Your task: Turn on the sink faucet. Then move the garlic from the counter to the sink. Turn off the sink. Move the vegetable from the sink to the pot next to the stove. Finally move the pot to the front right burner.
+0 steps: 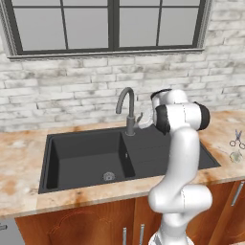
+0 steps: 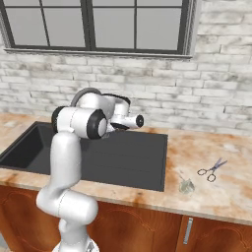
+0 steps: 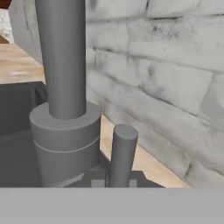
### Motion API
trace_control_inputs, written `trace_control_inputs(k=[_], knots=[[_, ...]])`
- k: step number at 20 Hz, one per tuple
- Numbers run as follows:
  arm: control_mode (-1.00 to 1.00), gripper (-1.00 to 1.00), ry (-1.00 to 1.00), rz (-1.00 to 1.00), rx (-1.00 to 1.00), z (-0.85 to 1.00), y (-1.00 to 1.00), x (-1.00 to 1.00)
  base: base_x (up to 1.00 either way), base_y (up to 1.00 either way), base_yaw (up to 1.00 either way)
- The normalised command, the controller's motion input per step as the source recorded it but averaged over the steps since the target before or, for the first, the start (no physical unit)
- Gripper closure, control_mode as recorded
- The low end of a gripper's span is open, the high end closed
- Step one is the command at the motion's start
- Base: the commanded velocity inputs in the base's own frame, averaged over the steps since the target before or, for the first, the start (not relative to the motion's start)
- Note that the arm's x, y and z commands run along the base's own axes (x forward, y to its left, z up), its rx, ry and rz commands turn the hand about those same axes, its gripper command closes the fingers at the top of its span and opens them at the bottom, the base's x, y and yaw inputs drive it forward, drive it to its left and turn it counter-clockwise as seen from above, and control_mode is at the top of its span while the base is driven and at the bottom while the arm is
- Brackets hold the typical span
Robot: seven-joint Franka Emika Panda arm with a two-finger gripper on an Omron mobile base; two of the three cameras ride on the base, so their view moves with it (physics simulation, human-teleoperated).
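The dark grey sink faucet (image 1: 126,106) stands behind the black sink (image 1: 72,143), and no water shows at its spout. In the hand view its round base (image 3: 65,135) fills the left side. The thin side lever (image 3: 123,153) rises right between my fingertips. My gripper (image 3: 116,179) is shut on that lever, beside the faucet base. The garlic (image 2: 186,186) lies on the counter (image 2: 216,197) right of the drainboard, also seen as a pale bulb (image 1: 235,155) at the right edge. The pot and the stove are out of view.
Scissors (image 2: 212,170) lie on the counter just behind the garlic. A brick wall (image 1: 72,91) and a window stand close behind the faucet. The round drain (image 1: 109,176) sits in the basin floor. My own elbow (image 1: 182,117) hangs over the drainboard.
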Motion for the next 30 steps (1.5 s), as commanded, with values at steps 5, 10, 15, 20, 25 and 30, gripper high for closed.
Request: trace_control_inputs(k=[5,10,15,20,25,30], knots=[[-1.00,1.00,0.00,-0.35,0.00,0.00,0.00,0.00,0.00,0.00,0.00],[-1.00,1.00,0.00,-0.20,0.00,-0.02,-0.04,0.00,0.00,0.00,0.00],[-1.00,1.00,0.02,-0.04,0.00,-0.11,-0.17,0.15,0.00,0.00,0.00],[-1.00,1.00,0.02,-0.07,0.01,-0.20,-0.37,0.12,0.00,0.00,0.00],[-1.00,1.00,0.02,-0.07,0.02,-0.34,-0.51,0.03,0.00,0.00,0.00],[-1.00,1.00,0.04,-0.07,0.01,-0.39,-0.55,0.00,0.00,0.00,0.00]])
